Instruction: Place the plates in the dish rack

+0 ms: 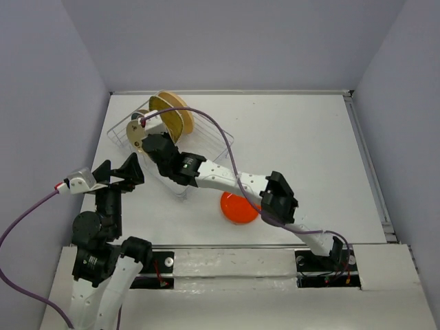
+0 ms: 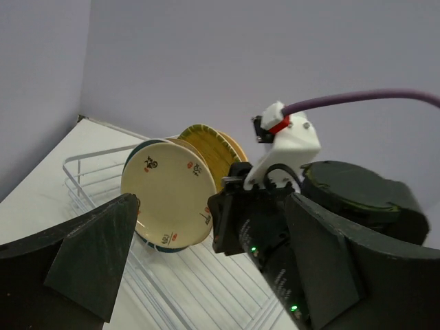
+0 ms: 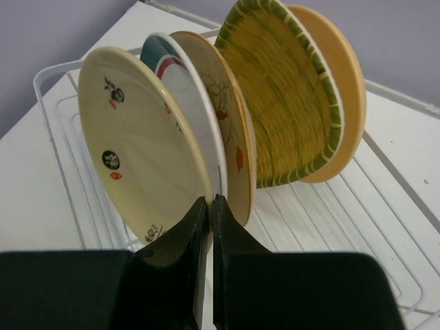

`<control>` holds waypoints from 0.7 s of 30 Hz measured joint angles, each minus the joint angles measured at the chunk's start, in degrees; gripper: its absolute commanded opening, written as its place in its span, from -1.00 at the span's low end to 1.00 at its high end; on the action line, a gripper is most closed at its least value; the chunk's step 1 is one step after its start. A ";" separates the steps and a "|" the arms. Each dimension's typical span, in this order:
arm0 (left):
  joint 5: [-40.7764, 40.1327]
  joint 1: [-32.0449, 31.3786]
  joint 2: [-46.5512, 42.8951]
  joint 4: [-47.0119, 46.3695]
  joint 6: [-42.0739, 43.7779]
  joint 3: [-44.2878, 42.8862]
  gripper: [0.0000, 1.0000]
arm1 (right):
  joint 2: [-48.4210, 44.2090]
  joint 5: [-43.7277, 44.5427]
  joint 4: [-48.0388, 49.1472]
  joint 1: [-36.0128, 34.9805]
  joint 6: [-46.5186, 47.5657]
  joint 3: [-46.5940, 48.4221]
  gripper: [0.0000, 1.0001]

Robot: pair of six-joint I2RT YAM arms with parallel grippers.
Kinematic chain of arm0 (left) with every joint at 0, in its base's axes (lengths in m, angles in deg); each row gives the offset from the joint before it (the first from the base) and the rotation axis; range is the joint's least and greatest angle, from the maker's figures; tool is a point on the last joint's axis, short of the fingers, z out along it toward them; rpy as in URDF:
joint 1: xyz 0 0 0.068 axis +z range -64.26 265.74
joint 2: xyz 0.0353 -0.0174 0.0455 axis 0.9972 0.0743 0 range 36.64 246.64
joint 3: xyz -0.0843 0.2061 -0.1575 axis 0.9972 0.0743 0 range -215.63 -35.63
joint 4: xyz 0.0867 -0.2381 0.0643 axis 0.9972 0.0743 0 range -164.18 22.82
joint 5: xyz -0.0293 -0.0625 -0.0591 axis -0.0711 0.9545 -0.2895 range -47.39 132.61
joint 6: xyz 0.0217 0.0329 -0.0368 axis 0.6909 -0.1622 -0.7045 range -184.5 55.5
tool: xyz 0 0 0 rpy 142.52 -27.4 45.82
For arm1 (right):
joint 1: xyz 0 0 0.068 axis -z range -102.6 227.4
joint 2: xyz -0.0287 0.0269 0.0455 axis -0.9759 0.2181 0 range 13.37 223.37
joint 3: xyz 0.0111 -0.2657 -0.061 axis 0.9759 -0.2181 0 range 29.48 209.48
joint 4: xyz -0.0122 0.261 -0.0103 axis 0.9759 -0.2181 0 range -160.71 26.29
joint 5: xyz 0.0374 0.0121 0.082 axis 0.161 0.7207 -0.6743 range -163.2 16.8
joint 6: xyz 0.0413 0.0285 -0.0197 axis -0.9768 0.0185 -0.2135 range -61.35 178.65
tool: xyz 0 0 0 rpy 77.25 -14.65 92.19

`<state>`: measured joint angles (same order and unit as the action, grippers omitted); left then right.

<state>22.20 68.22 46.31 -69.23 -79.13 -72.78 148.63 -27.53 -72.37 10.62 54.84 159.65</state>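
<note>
The white wire dish rack (image 3: 385, 227) holds several plates on edge: peach (image 3: 344, 89) at the back, then yellow-olive ribbed (image 3: 282, 96), cream with orange marks (image 3: 223, 110), white with a green-red rim (image 3: 180, 86), and a small beige plate (image 3: 137, 137) in front. My right gripper (image 3: 210, 203) is shut on the beige plate's lower rim, inside the rack (image 1: 213, 137). The small red-orange plate (image 1: 237, 210) lies flat on the table under the right arm. My left gripper (image 2: 213, 261) stands open and holds nothing, left of the rack and facing it.
The right arm's wrist (image 2: 261, 220) with its purple cable fills the right half of the left wrist view, close to the left fingers. The walls of the enclosure stand behind and left of the rack (image 2: 89, 172). White table (image 1: 309, 151) extends right of the rack.
</note>
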 measured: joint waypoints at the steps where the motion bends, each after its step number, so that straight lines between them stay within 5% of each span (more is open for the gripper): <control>1: 0.02 0.00 0.00 0.02 0.00 0.00 0.98 | 2.32 0.83 0.17 -0.07 1.75 2.51 -0.87; 8: 0.02 -0.02 0.00 0.02 0.00 0.00 0.98 | 10.71 5.64 4.04 -0.44 11.65 7.80 -0.86; 21: 0.02 -0.02 0.00 0.00 -0.02 0.00 0.98 | 11.43 11.06 22.27 -1.92 29.16 9.11 -0.87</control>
<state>22.22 68.20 46.31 -69.23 -79.15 -72.78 160.06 -16.47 -50.10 8.70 84.00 168.76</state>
